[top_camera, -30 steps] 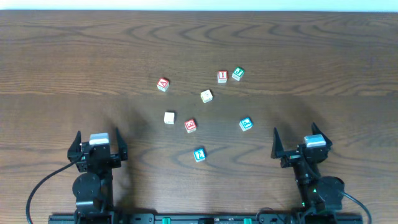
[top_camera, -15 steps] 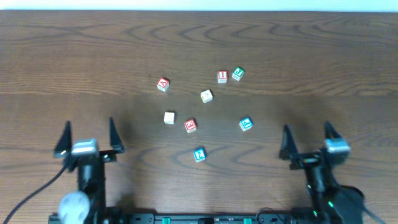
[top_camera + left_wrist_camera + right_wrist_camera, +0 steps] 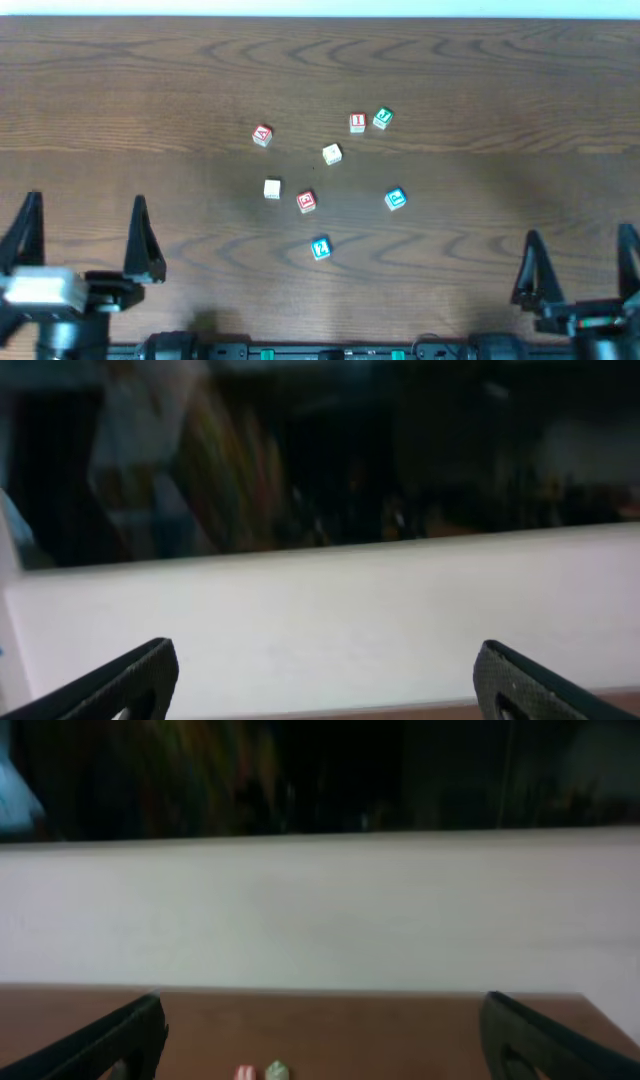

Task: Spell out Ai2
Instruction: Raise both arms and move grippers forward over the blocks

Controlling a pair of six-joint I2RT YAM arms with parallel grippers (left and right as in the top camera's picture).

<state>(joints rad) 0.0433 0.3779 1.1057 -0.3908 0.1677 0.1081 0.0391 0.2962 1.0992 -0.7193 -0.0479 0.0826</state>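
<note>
Spelling not yet begun: left claw (image 3: 85, 240) and right claw (image 3: 580, 270) spread, empty; small red-faced wooden cube marked A (image 3: 262, 135) lies well ahead of both, needing a forward reach.

Wood table (image 3: 500, 80); green blk (image 3: 382, 118), white blk (image 3: 332, 153), 2nd white blk (image 3: 272, 188) further left; white wall (image 3: 320, 620) behind.

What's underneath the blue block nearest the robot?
Only the wooden table; the blue block sits on it alone. Its bottom face is covered, so that side can't be seen.
</note>
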